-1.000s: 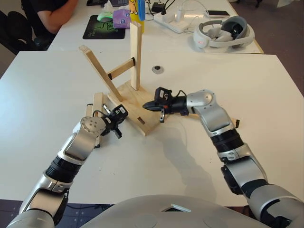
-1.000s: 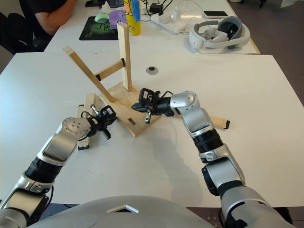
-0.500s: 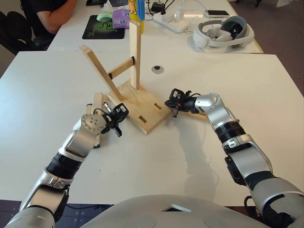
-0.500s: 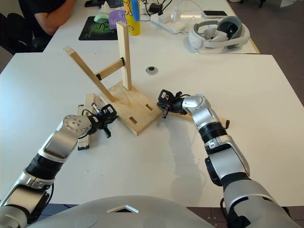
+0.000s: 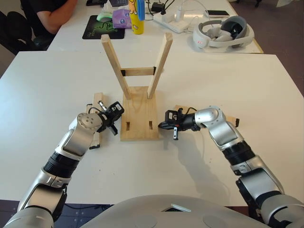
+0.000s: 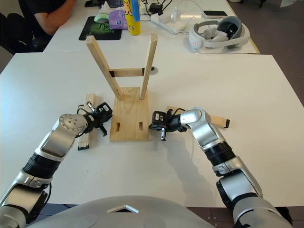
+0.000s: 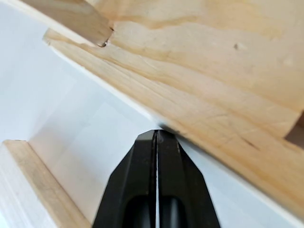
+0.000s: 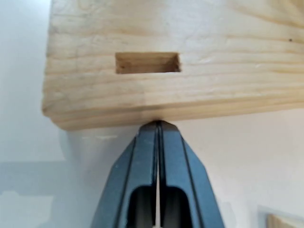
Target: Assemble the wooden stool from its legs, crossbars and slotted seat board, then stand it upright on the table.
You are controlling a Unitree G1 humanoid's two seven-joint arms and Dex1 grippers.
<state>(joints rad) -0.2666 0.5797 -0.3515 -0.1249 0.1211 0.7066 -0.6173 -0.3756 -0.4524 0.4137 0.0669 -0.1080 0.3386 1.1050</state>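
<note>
The slotted seat board (image 5: 139, 113) lies flat on the white table. Two legs (image 5: 115, 66) stand splayed in its far slots, joined by a crossbar (image 5: 138, 71). Two near slots (image 5: 127, 125) stand empty. My left gripper (image 5: 115, 110) is shut, its tips touching the board's left edge (image 7: 199, 128). My right gripper (image 5: 161, 126) is shut too, its tips against the board's right edge just below a slot (image 8: 147, 62). A loose leg assembly (image 5: 96, 121) lies on the table left of the board, under my left arm. Another loose wooden piece (image 5: 230, 118) lies behind my right forearm.
On the far desk are a headset (image 5: 223, 34), a yellow bottle (image 5: 137, 12), a power strip (image 5: 173, 19) and a mouse pad (image 5: 100, 28). Open tabletop stretches in front of the board and to the far right.
The board with its two legs has turned on the table and now sits square to me. My right gripper moved down to the board's right edge; the left stayed beside it.
</note>
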